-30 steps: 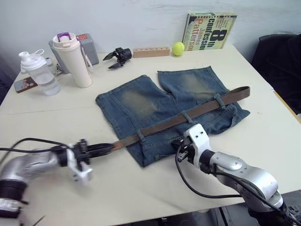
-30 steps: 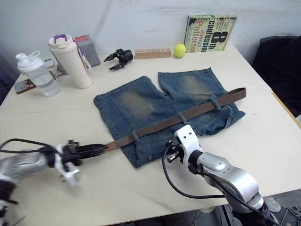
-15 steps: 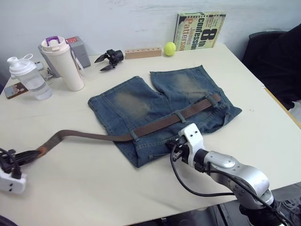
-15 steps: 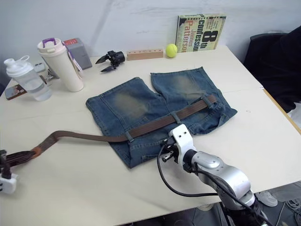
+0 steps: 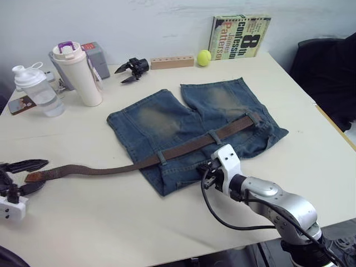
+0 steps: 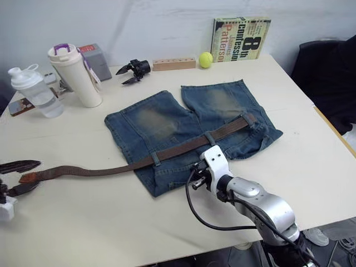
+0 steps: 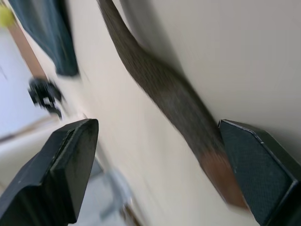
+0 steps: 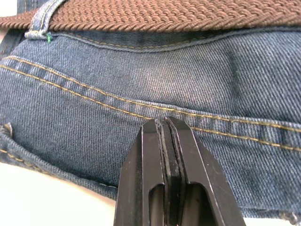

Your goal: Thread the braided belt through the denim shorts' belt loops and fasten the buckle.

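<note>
My right claw [image 8: 164,136] is clenched with its fingers pressed together, tips down on the denim shorts [image 5: 183,119] just below the waistband. I judge that it is there as a weight, pinning the cloth to the desk [image 5: 111,222] so that a pull on the belt slides the belt and not the whole garment.

The braided belt [image 5: 167,156] runs under the belt loops [image 5: 214,137] along the waistband, and I can make out 3 of them holding it. Its far end sits at the right edge of the shorts. Its free length trails off the left side across the bare desk, and the tan tip [image 6: 29,177] lies between the fingers of my left claw [image 6: 14,176].

That claw is spread wide, 1 finger on each side of the tip, gripping nothing. The belt lies slack and flat, which suits a fresh grip on the tip.

I cannot make out the buckle.
</note>
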